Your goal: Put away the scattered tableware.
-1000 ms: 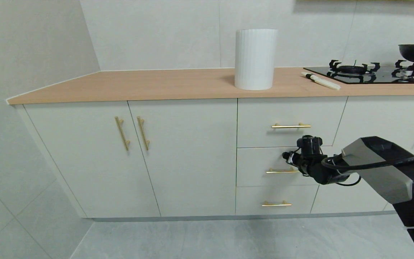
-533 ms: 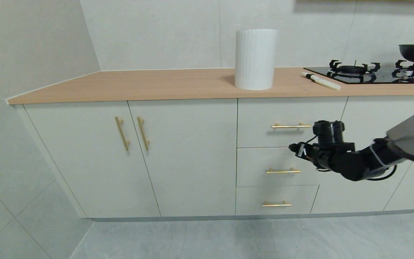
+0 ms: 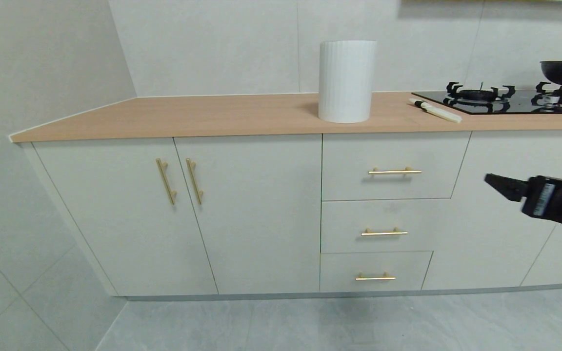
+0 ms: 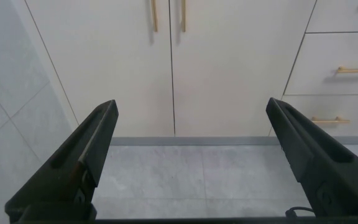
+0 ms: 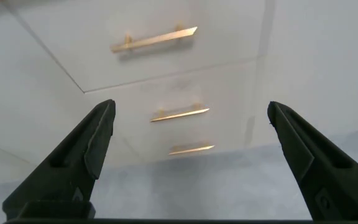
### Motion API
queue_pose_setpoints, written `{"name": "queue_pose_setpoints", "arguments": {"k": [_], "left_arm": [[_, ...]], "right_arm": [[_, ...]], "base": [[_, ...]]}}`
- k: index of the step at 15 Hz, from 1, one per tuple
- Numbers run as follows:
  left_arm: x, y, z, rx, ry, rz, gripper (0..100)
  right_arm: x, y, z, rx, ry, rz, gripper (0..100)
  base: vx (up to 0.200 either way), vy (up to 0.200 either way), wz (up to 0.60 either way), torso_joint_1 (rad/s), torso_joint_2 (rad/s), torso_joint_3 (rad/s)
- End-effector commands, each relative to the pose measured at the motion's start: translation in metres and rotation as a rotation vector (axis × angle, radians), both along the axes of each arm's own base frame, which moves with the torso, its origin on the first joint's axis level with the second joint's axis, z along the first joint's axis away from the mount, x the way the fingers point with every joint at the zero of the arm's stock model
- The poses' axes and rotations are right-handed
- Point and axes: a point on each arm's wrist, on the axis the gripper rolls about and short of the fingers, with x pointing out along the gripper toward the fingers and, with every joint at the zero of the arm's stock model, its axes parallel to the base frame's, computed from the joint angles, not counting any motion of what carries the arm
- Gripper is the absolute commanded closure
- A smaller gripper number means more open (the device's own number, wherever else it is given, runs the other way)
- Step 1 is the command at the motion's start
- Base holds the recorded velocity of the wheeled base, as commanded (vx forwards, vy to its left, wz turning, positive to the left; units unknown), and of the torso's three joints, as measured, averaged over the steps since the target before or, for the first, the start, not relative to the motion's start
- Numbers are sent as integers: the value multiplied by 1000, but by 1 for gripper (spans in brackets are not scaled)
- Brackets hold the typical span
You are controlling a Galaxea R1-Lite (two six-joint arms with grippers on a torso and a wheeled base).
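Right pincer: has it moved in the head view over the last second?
Yes. The right pincer has swung right and slightly up, away from the middle drawer handle.

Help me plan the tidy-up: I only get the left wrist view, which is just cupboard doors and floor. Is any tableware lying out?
Observer: Yes, a cream-handled utensil lies on the wooden countertop, beside the black gas hob.
Operator: Is there anywhere to put it?
Observer: A tall white ribbed cylinder stands upright on that countertop, to the utensil's left and apart from it. I cannot see inside it.
Operator: Where is the other arm?
Observer: The right gripper is open and faces the three shut drawers with brass handles, touching none of them.
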Motion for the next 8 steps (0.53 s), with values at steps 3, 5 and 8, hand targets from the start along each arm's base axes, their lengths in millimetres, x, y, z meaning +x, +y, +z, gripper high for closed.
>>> {"name": "queue_pose_setpoints", "arguments": {"k": [3, 5, 8], "left_arm": [[0, 0, 0, 0, 1, 1, 0], [0, 0, 0, 0, 1, 1, 0], [0, 0, 0, 0, 1, 1, 0]], "right_arm": [[-173, -44, -2, -129, -159, -87, 0], [-205, -51, -18, -137, -151, -166, 0], [-240, -52, -38, -163, -192, -237, 0]], "base": [[0, 0, 0, 0, 0, 0], [0, 0, 0, 0, 0, 0], [0, 0, 0, 0, 0, 0]]}}
